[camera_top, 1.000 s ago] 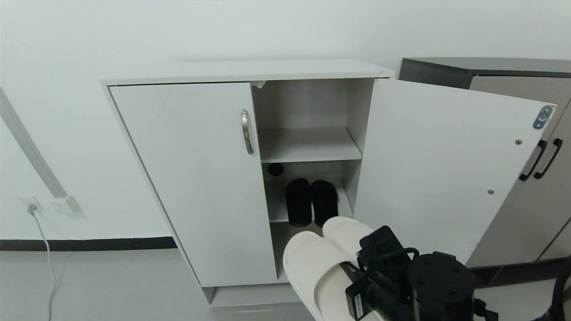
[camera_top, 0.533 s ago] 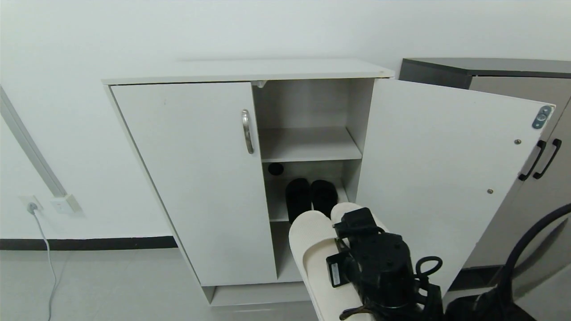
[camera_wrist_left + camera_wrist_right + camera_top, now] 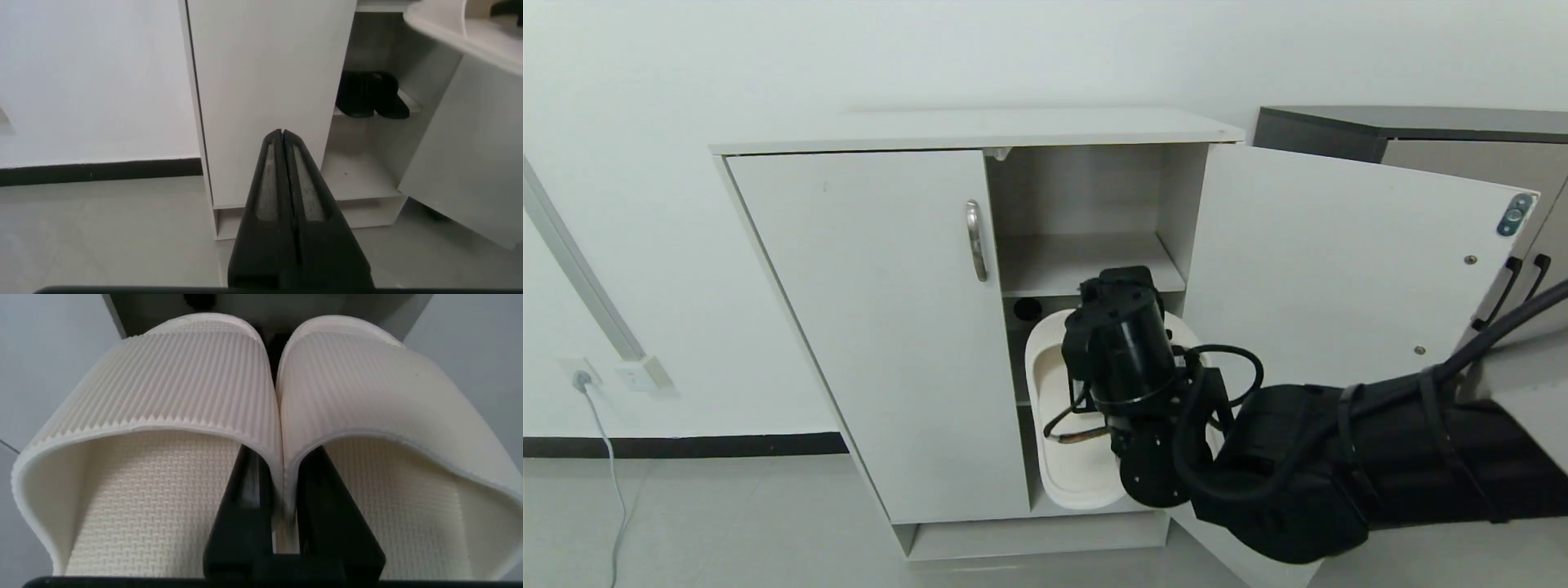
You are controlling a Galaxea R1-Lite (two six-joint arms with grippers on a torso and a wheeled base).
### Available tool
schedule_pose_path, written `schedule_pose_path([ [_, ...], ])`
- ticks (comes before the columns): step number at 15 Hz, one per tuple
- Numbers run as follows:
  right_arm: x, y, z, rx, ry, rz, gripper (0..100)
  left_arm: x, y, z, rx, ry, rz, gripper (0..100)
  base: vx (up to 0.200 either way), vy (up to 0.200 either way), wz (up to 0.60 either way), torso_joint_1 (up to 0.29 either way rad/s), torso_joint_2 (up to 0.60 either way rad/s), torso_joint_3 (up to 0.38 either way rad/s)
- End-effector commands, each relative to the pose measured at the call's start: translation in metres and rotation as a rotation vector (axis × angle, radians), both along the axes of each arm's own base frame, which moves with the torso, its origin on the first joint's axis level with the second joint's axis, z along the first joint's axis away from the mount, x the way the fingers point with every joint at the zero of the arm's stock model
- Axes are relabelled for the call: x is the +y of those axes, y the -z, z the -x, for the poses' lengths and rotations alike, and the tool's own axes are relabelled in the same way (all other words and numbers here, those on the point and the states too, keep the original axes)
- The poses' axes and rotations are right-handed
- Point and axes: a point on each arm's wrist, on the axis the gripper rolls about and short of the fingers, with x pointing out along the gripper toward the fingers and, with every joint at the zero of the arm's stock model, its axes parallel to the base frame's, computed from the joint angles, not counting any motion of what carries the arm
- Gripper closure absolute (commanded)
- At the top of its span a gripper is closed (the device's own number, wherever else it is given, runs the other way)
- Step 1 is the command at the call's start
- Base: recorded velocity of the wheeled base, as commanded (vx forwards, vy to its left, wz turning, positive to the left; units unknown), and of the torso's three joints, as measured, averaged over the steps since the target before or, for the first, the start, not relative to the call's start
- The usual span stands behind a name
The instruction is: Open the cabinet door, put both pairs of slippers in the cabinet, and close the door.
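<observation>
The white cabinet (image 3: 866,327) stands with its right door (image 3: 1339,269) swung wide and its left door (image 3: 890,245) shut. The right tool (image 3: 282,486) is clenched on the inner edges of the cream slippers (image 3: 1049,376), holding the pair side by side in the cabinet opening, toes inward, while the black slippers (image 3: 372,94) lie inside. The left tool (image 3: 282,159) hangs before the cabinet above the floor (image 3: 122,229), fingers pressed together on nothing.

Your right arm (image 3: 1323,457) is stretched way out in front, and your right gripper (image 3: 282,510) is clamped on the white slippers (image 3: 163,392), pinching both inner edges. Your left gripper (image 3: 282,143) has its fingers pressed together.
</observation>
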Motion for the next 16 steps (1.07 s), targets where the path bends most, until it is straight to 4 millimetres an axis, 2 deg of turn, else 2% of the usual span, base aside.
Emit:
schedule_pose_path([
  [1,-0.002,-0.031,-0.015,-0.025,0.037,-0.049,100,0.000,0.000,0.000,0.002,0.000,0.001,100,0.000,0.000,0.00,0.000,0.00,0.000],
  [3,-0.003,-0.033,-0.021,-0.025,0.049,-0.047,100,0.000,0.000,0.000,0.002,0.000,-0.001,100,0.000,0.000,0.00,0.000,0.00,0.000],
  [4,-0.002,-0.028,-0.023,-0.014,0.052,-0.032,100,0.000,0.000,0.000,0.001,0.000,-0.001,100,0.000,0.000,0.00,0.000,0.00,0.000],
  [10,0.000,-0.021,-0.024,-0.003,0.050,-0.012,100,0.000,0.000,0.000,0.001,0.001,-0.001,100,0.000,0.000,0.00,0.000,0.00,0.000],
  [16,0.000,-0.020,-0.024,-0.002,0.051,-0.011,100,0.000,0.000,0.000,0.001,0.003,-0.001,100,0.200,0.000,0.00,0.001,0.01,0.004],
])
